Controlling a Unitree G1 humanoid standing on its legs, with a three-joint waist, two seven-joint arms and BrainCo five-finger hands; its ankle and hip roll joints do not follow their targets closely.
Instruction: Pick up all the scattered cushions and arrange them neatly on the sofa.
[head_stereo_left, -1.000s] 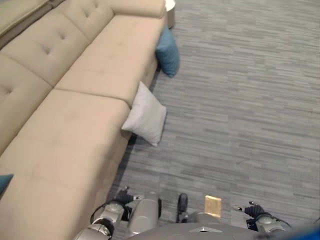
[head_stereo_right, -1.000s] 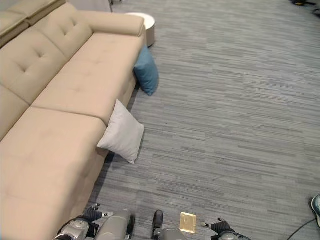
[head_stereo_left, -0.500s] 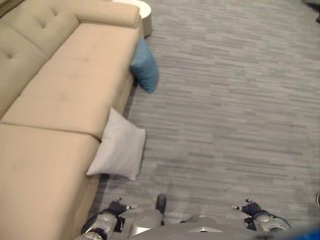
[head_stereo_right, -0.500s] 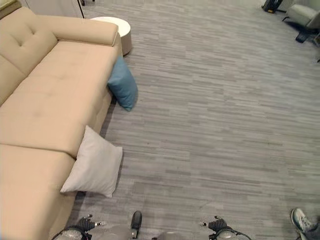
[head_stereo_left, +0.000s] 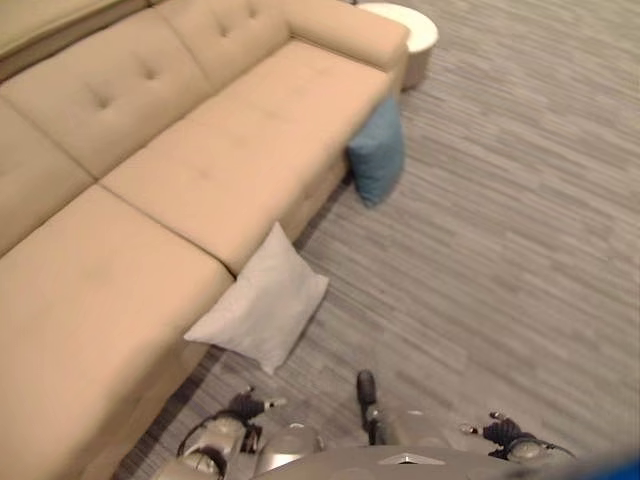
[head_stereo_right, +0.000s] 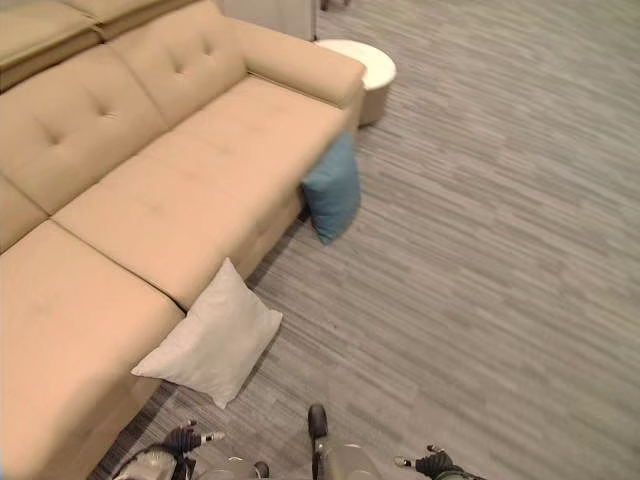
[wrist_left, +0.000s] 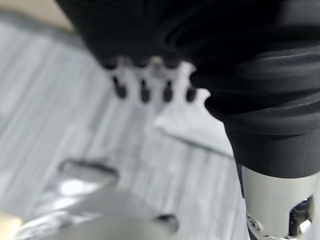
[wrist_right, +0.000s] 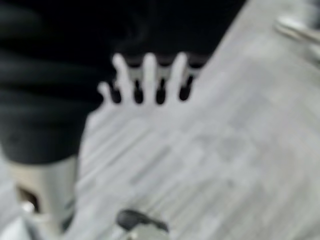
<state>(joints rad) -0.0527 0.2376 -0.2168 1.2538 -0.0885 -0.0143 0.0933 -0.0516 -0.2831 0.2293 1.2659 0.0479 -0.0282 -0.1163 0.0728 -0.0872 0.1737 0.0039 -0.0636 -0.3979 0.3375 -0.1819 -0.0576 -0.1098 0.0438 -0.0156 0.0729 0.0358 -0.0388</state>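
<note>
A light grey cushion (head_stereo_left: 262, 312) leans on the floor against the front of the beige sofa (head_stereo_left: 180, 190), near the seam between two seat sections. Farther along, a blue cushion (head_stereo_left: 378, 160) stands on the floor against the sofa's front by the armrest. My left hand (head_stereo_left: 247, 407) hangs low at the bottom edge, just below the grey cushion, fingers (wrist_left: 142, 90) straight and holding nothing. My right hand (head_stereo_left: 497, 432) hangs at the bottom right over the carpet, fingers (wrist_right: 150, 75) straight and empty.
A round white side table (head_stereo_left: 405, 30) stands beyond the sofa's armrest. Grey striped carpet (head_stereo_left: 500, 250) spreads to the right of the sofa.
The whole picture has shifted and turned, so the camera has moved. Both cushions still lean against the sofa front. Both hands stay low and empty.
</note>
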